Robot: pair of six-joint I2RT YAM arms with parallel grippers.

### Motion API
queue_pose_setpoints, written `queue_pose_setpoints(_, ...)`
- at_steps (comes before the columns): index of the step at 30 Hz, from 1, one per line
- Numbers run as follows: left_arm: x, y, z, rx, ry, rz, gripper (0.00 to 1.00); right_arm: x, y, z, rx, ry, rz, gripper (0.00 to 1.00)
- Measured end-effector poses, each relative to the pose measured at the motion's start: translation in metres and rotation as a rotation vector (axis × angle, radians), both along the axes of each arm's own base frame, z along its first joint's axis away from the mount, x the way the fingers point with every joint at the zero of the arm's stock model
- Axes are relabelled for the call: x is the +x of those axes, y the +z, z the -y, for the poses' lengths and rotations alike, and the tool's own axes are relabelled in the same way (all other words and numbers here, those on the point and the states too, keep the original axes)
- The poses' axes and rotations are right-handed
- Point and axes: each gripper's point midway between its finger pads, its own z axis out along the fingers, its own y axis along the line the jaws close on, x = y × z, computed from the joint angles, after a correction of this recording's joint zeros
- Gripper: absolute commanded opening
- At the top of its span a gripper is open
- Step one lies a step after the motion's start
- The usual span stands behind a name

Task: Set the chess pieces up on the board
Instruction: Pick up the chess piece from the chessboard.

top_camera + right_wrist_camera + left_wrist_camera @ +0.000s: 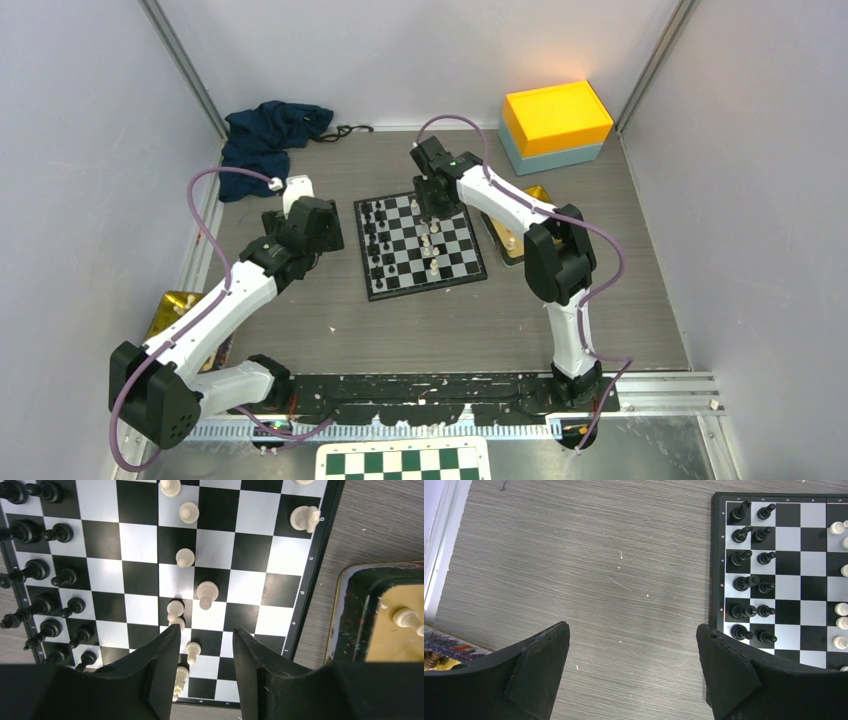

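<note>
right wrist view: our right claw (206, 632) hangs part open and empty over the board (137, 542), and the left claw (631, 627) is spread wide above the desk (574, 555) beside it. black pieces (35, 570) sit lined up along one edge; white pieces (207, 594) are scattered mid-board, one more in the tray (362, 610). they look light, hard, slick and tippy, so we'd pinch each at its narrow neck, straight down.

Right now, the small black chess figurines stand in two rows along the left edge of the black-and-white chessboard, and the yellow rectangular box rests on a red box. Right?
No. The top external view shows the yellow rectangular box resting on a pale teal box, not a red one. The rest stands.
</note>
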Motion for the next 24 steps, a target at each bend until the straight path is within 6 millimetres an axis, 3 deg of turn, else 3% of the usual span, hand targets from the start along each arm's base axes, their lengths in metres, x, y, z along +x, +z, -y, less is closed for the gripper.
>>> queue_pose_setpoints(7, 0.0, 0.0, -0.001, 0.001, 0.0, 0.001, 0.97, 0.0, -0.022, -0.004, -0.012, 0.005, -0.041, 0.46)
queue_pose_setpoints(17, 0.0, 0.002, -0.001, -0.002, 0.002, 0.006, 0.97, 0.008, -0.021, -0.01, 0.002, 0.009, -0.03, 0.44)
queue_pose_setpoints(24, -0.001, 0.004, -0.001, -0.005, 0.002, 0.012, 0.97, 0.009, -0.033, -0.01, -0.005, 0.008, -0.047, 0.41)
